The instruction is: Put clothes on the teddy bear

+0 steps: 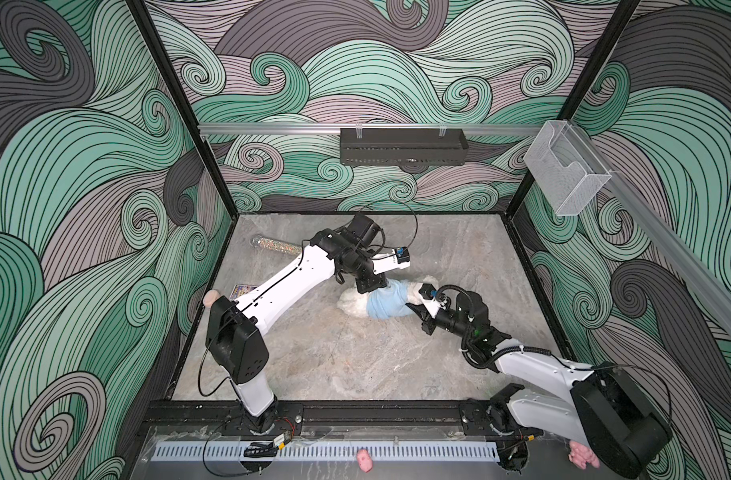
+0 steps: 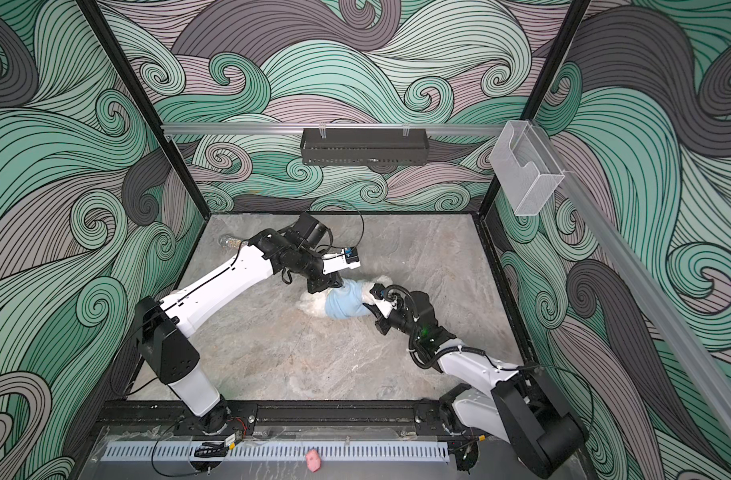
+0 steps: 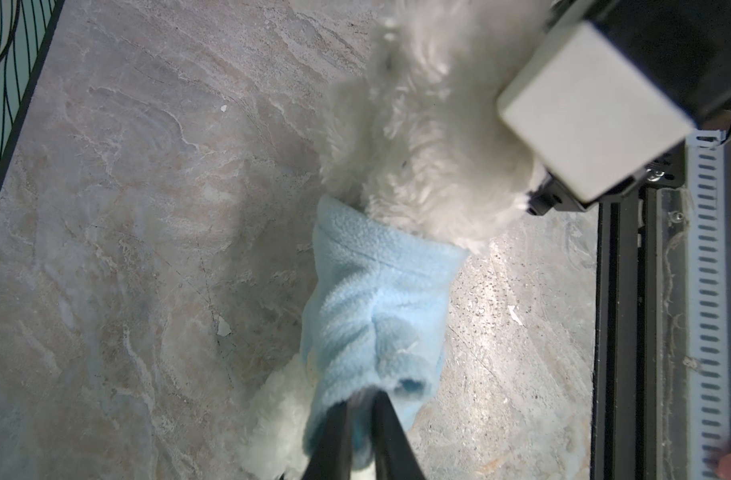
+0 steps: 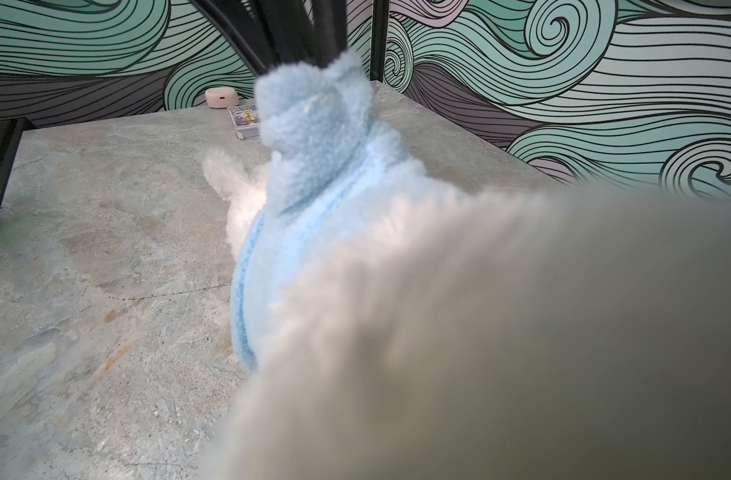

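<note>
Blurred teddy bear [image 4: 480,332] fur hides the right claw [image 1: 413,306] up close.

The teddy bear [image 1: 354,302] [image 2: 312,306] lies on its side on the grey, marbled desk [image 1: 314,357], near the middle and somewhat toward the back. In both top views its length runs roughly left to right. Its fur is fluffy and white. A light blue fleece garment [image 1: 386,302] [image 2: 344,303] wraps its middle like a tube, and white fur sticks out at both ends [image 3: 430,124]. The face cannot be made out. The garment [image 3: 376,291] is creased and bunched. One gathered part, with a small sleeve-like opening, stands up in a peak above the rest [image 4: 310,108]. Its seamed edge curves across the fur.
</note>
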You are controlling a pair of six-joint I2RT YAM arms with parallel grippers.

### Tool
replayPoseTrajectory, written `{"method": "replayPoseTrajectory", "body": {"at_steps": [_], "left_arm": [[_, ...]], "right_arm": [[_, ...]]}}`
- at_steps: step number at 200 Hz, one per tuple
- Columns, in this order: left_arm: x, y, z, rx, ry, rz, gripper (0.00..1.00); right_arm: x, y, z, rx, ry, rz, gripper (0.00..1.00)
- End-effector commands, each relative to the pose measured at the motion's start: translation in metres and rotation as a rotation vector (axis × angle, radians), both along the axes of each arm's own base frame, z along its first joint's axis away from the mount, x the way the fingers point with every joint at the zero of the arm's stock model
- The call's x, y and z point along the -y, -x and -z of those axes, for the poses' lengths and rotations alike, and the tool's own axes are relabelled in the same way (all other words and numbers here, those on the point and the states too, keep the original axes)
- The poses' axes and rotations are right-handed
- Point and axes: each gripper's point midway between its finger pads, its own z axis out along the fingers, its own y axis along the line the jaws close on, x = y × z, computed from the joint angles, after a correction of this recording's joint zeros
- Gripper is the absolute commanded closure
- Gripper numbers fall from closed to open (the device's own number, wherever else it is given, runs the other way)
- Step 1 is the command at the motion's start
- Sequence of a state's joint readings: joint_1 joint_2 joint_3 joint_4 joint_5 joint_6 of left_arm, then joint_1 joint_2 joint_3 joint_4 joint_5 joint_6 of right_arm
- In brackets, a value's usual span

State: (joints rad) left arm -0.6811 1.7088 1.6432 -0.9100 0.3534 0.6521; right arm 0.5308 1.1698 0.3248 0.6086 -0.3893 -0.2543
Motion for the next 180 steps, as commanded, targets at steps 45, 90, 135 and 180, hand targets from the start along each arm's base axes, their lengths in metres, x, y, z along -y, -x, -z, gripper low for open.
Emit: {"method": "replayPoseTrajectory", "body": {"at_steps": [45,90,135,180], "left_arm": [[0.005,0.010,-0.031,-0.044,0.135,0.020,0.83],[0.001,0.001,-0.023,-0.021,0.134,-0.010,0.90],[0.002,0.001,-0.008,-0.061,0.080,0.010,0.95],[-0.001,-0.003,0.005,-0.049,0.022,0.013,0.95]], "right_arm": [[-0.004,0.000,-0.020,0.077,-0.027,-0.019,1.00],[-0.004,0.000,-0.020,0.077,-0.027,-0.021,1.00],[-0.004,0.000,-0.019,0.076,-0.025,-0.020,1.00],[-0.005,0.000,-0.019,0.076,-0.026,-0.024,1.00]]}}
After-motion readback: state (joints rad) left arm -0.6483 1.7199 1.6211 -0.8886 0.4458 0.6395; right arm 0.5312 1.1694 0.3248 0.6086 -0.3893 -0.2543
